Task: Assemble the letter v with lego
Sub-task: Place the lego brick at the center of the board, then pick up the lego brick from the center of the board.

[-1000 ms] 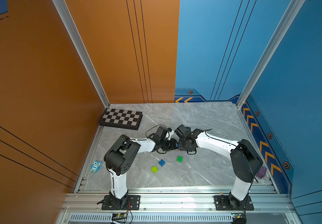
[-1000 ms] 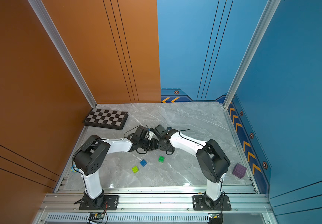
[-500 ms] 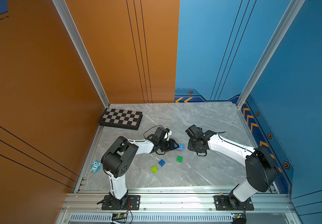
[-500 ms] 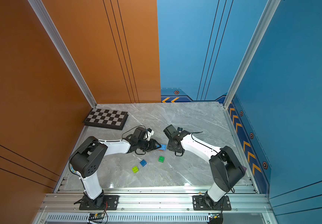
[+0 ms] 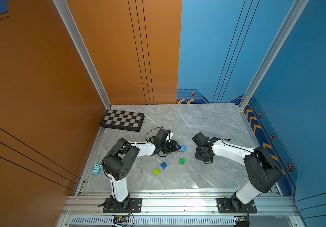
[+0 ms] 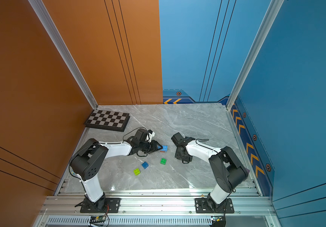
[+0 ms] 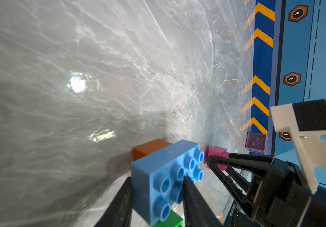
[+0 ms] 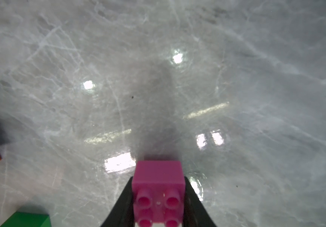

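Note:
My left gripper (image 7: 156, 198) is shut on a light-blue lego brick (image 7: 158, 169) with an orange brick (image 7: 148, 147) stuck to its underside; in both top views the pair sits mid-table (image 5: 182, 147) (image 6: 164, 147). My right gripper (image 8: 158, 198) is shut on a pink brick (image 8: 158, 176) and stands apart to the right (image 5: 201, 155). Loose on the table nearer the front lie a green brick (image 5: 181, 161), a dark blue brick (image 5: 163, 164) and a lime brick (image 5: 156, 171). The letter v is not in view.
A folded chessboard (image 5: 122, 119) lies at the back left. A blue owl toy (image 5: 96, 168) sits by the left edge behind the left arm. A purple studded cube (image 7: 256, 142) rests against the right wall.
The two grippers were together a second ago. My right arm has since drawn away to the right with the pink brick. The left gripper stays put with the light-blue brick.

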### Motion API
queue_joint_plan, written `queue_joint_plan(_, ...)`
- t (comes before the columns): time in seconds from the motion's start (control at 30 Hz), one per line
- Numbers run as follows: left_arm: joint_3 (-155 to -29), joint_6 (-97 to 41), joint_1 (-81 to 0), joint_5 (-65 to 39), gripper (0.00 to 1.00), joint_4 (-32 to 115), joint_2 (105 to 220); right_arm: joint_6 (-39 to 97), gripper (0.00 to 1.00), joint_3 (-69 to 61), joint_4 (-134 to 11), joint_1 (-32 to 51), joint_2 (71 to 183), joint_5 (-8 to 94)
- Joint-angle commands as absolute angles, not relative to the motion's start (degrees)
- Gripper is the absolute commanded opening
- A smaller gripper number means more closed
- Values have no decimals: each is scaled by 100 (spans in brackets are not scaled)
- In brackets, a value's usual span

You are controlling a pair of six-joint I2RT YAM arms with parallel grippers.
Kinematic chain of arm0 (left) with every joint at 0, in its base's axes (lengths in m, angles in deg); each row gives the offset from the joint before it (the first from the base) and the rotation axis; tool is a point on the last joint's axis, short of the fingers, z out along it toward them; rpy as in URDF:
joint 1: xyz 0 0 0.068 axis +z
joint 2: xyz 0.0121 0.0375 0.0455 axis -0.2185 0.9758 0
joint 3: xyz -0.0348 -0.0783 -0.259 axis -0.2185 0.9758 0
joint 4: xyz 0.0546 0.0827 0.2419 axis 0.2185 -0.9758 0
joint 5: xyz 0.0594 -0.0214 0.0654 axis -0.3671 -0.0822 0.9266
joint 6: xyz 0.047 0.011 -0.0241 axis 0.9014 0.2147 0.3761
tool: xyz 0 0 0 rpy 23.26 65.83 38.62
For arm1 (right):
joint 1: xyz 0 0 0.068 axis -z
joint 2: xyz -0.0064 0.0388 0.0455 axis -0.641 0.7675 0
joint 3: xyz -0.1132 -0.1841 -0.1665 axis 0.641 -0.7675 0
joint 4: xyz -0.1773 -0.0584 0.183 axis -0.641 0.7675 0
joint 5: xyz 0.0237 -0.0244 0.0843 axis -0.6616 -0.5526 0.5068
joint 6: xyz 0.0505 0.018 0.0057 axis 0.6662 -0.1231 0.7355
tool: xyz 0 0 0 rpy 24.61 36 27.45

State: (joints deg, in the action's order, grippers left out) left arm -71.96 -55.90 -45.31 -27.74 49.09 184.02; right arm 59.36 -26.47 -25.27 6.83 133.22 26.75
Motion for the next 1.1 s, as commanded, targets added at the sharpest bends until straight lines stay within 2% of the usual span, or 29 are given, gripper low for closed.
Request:
queue_joint_plan(0.0, -7084, -5596, -4534, -2573, 43, 4706, 18342, 5835, 43, -2644, -2503, 742, 13293, 2653)
queue_joint_plan(0.17, -7103, -5596, -4532, -2585, 43, 4705, 18361, 5775, 48, -2556, -2422, 761, 13282, 2645)
queue_joint_plan(0.37, -7089, -5587, -4515, -2591, 43, 4711, 18369, 5695, 38, -2490, -2415, 783, 13403, 2626)
queue_joint_plan(0.47, -7105, -5587, -4514, -2603, 43, 4705, 18400, 5674, 37, -2468, -2413, 779, 13419, 2623)
queue_joint_plan(0.6, -7107, -5586, -4514, -2603, 43, 4707, 18408, 5624, 39, -2438, -2387, 788, 13410, 2620)
queue_joint_plan(0.67, -7114, -5587, -4514, -2608, 43, 4712, 18410, 5610, 35, -2429, -2387, 801, 13409, 2610)
queue_joint_plan(0.73, -7106, -5587, -4506, -2607, 43, 4709, 18413, 5581, 37, -2424, -2374, 810, 13413, 2624)
queue_joint_plan(0.8, -7112, -5586, -4505, -2614, 43, 4710, 18417, 5568, 45, -2414, -2369, 806, 13427, 2626)
queue_joint_plan(0.87, -7111, -5578, -4497, -2621, 43, 4711, 18425, 5552, 46, -2402, -2363, 817, 13436, 2629)
queue_joint_plan(1.07, -7120, -5578, -4479, -2639, 43, 4707, 18446, 5509, 33, -2357, -2360, 823, 13453, 2627)
